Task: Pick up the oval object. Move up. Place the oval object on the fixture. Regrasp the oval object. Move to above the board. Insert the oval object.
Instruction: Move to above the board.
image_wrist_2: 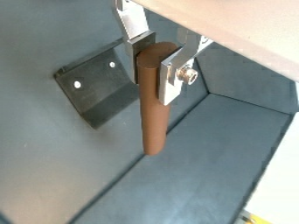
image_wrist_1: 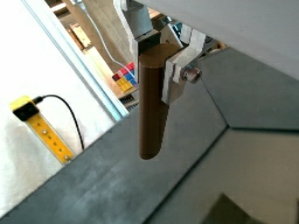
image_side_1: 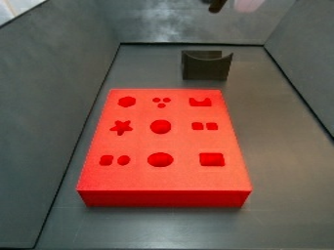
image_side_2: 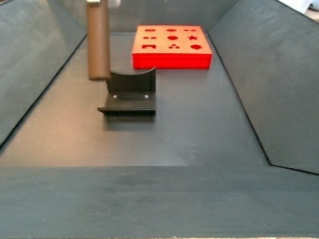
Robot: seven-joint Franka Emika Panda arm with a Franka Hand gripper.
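The claw [image_wrist_2: 160, 63] is pinching the top of the oval object [image_wrist_2: 152, 101], which is hanging upright in the air above the fixture [image_side_2: 130, 93]. The board [image_side_1: 162, 146] is lying well apart on the floor.

No readable text, label, brand or number anywhere. My claw [image_wrist_2: 162, 63], clamped on the oval object [image_wrist_2: 152, 101] and hanging above the floor: no markings. The board [image_side_1: 162, 146]: shaped cut-outs only, no lettering. The fixture [image_side_2: 129, 95]: plain dark. A yellow bar [image_wrist_1: 42, 129] outside the enclosure shows dark marks, too small to read. Colourful clutter [image_wrist_1: 124, 80] beyond: blurred, illegible.
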